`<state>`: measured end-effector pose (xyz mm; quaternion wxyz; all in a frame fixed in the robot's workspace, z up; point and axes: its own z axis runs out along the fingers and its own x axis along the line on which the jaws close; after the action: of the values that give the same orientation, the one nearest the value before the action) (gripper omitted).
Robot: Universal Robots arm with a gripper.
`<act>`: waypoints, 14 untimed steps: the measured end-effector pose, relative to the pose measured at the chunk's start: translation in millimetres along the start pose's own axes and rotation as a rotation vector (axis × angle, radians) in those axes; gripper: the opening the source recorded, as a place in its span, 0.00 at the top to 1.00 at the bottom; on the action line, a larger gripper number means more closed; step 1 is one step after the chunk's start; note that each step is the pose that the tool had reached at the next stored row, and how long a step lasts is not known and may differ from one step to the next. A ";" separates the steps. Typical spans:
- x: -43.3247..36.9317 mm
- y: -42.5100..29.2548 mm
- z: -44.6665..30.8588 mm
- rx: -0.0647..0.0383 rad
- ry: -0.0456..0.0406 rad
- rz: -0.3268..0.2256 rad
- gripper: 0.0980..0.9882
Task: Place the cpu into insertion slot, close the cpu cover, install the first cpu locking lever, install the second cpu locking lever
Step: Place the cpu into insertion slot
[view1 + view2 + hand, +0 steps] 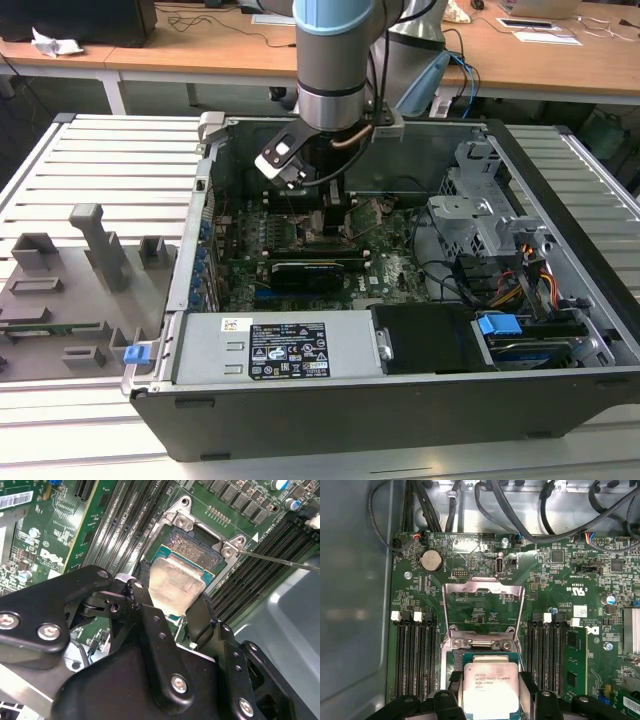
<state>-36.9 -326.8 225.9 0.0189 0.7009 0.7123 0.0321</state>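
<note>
The gripper (172, 600) was clamped on the chip (490, 687), held over the socket (192, 547) with the cover (482, 605) standing open. It seemed best lowered level and gently, edges square with the socket.

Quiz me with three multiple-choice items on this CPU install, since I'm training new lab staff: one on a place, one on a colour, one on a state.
1. Where is the cpu?
A. on the grey tray
B. between the gripper's fingers, over the insertion slot
C. on the power supply

2. What colour is the circuit board around the slot?
A. green
B. red
C. white

3. How does the cpu cover stand?
A. shut
B. taken off
C. swung open

Key:
1. B, both wrist views show the fingers pinching the chip over the slot.
2. A, the board is green.
3. C, the frame stands raised beside the slot.
</note>
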 end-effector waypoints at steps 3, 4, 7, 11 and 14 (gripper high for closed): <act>0.2 -2.0 1.5 0.000 0.0013 0.000 0.51; 0.5 -2.4 2.2 0.000 0.0017 0.000 0.51; 2.6 -3.3 4.6 0.000 0.0025 0.000 0.51; 3.7 -5.1 7.1 0.000 0.0025 0.007 0.51; 5.8 -6.8 12.9 0.000 0.0047 0.023 0.51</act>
<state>-42.8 -320.8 212.6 0.0170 0.7089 0.7043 0.0341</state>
